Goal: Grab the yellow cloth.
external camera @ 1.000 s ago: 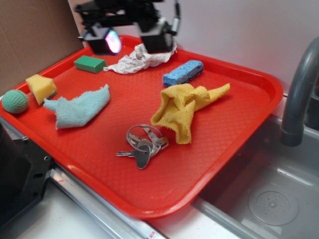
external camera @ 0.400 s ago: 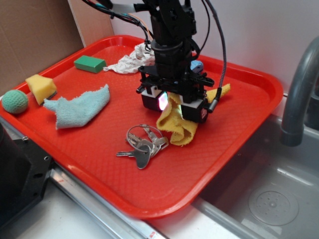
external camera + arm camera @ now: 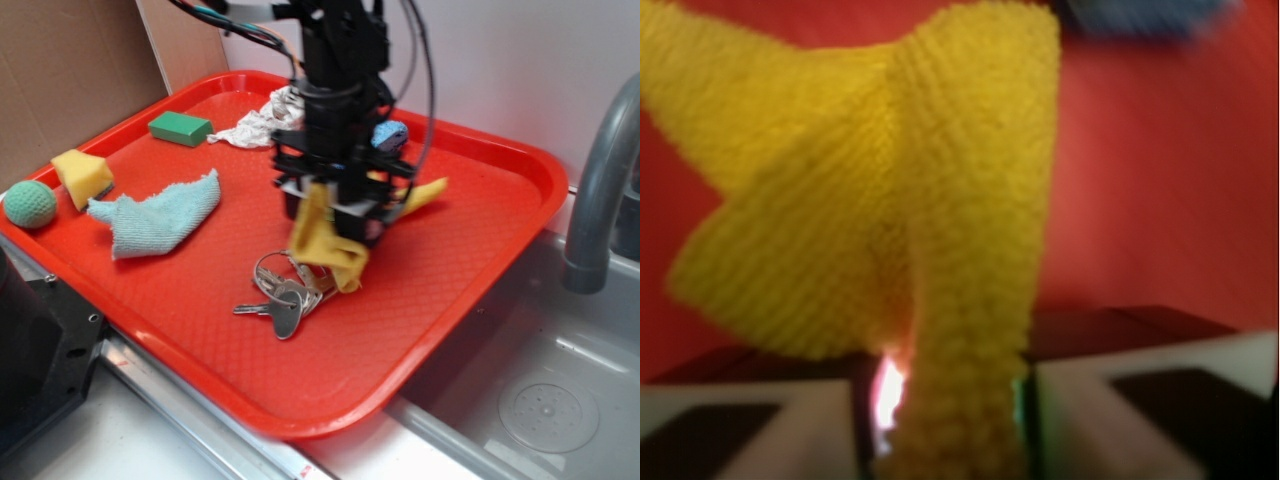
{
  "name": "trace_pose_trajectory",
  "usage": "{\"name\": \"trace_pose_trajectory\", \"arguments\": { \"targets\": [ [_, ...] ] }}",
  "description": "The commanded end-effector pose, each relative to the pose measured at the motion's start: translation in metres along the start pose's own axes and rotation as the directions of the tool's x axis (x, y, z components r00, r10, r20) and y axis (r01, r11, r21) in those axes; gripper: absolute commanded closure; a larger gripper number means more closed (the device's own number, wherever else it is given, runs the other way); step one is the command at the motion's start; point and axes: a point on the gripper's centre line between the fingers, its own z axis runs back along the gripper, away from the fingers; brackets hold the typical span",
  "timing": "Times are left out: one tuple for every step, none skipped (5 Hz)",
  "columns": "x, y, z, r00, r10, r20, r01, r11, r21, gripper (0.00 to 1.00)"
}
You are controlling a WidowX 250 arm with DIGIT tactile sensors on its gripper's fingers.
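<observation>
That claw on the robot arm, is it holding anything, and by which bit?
Yes. The gripper pinches the mustard-yellow terry cloth on a bunched fold near its middle; loose ends hang down over the red plastic tray.

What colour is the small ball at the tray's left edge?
The ball is green, seen best in the exterior view.
</observation>
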Motion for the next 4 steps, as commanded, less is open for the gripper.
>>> {"name": "trace_pose_trajectory", "arguments": {
  "targets": [
    [-0.049, 0.067, 0.109, 0.967, -0.092, 0.237, 0.083, 0.995, 0.049, 1.00],
    [-0.072, 0.095, 0.158, 0.967, -0.026, 0.255, 0.016, 0.999, 0.041, 1.00],
    [-0.073, 0.092, 0.190, 0.948, -0.039, 0.315, 0.021, 0.998, 0.062, 1.00],
    [-0.068, 0.083, 0.188, 0.951, -0.027, 0.307, -0.020, 0.989, 0.149, 1.00]
  ]
}}
